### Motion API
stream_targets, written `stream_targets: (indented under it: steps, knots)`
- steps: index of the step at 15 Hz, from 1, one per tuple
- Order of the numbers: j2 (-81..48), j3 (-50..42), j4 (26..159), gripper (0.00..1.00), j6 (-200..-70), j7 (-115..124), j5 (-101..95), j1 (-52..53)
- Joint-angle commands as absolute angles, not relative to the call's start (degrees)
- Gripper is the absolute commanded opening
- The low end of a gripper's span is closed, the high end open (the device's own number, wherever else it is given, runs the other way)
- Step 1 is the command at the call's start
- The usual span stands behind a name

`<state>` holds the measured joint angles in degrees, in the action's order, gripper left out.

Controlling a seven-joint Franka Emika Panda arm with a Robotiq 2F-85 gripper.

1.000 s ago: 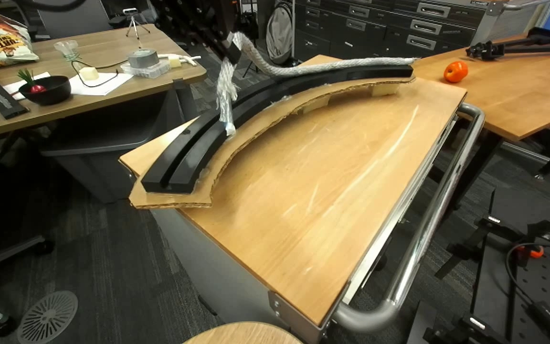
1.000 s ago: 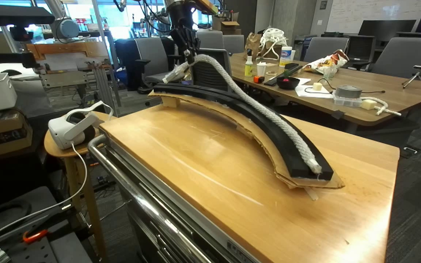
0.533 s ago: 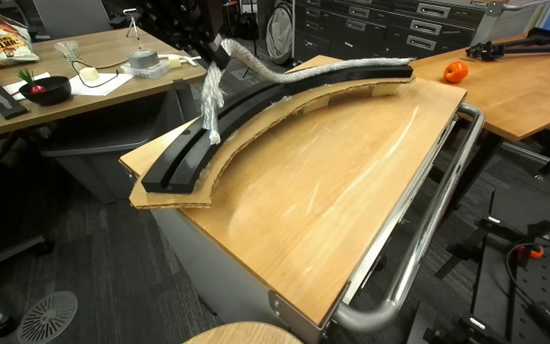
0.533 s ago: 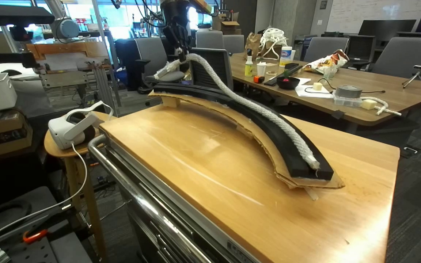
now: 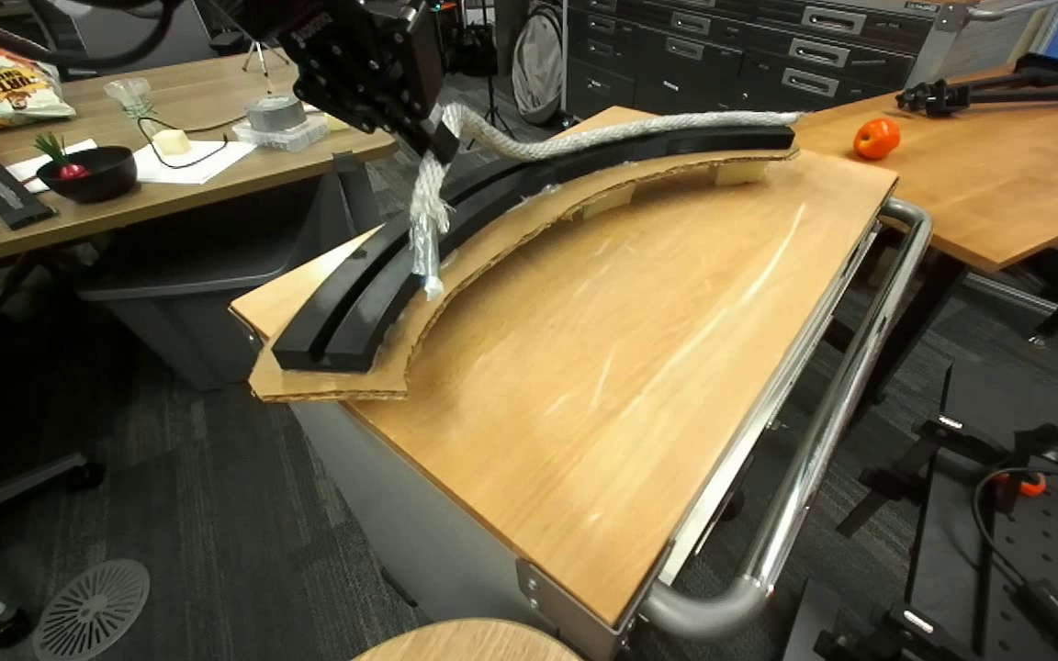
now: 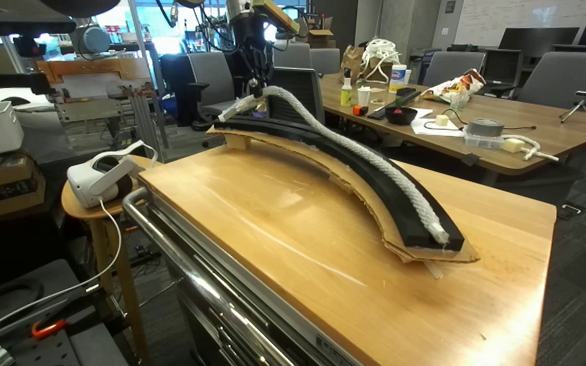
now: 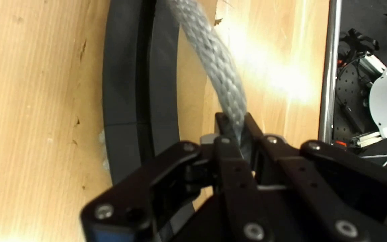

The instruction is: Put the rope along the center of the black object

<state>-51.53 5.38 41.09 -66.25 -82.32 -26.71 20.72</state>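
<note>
The pale rope [image 5: 602,133] lies on the black curved track [image 5: 368,317] at one end, its end near the groove in an exterior view [image 6: 438,234]. From mid-track the rope rises to my gripper [image 5: 440,142], which is shut on it above the track. A short frayed tail [image 5: 426,243] hangs from the gripper, its taped tip in front of the track's inner edge. In the wrist view, my gripper [image 7: 235,126] pinches the rope [image 7: 218,60] over the wood, right of the track [image 7: 121,84]. The track's nearer stretch has a bare groove [image 5: 336,321].
The track sits on a cardboard strip [image 5: 410,381] on a wooden cart top [image 5: 584,367]. A chrome rail [image 5: 814,468] runs along the cart's side. A table with a black bowl [image 5: 93,174] and tape roll [image 5: 275,112] stands behind; another table holds an orange-red object [image 5: 876,138].
My gripper first moved a little along the track, then came lower and towards the track's inner side. The hanging tail moved with it, from over the track to its inner edge.
</note>
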Motion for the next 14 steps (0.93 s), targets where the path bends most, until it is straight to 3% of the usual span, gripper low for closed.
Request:
stream_targets:
  steps: [1, 14]
  knots:
    - [-54.1, 3.7, 36.3, 0.03, -62.9, -84.1, -26.9, 22.2]
    - [-55.4, 6.4, 30.0, 0.03, -64.7, -81.9, -16.2, 16.8]
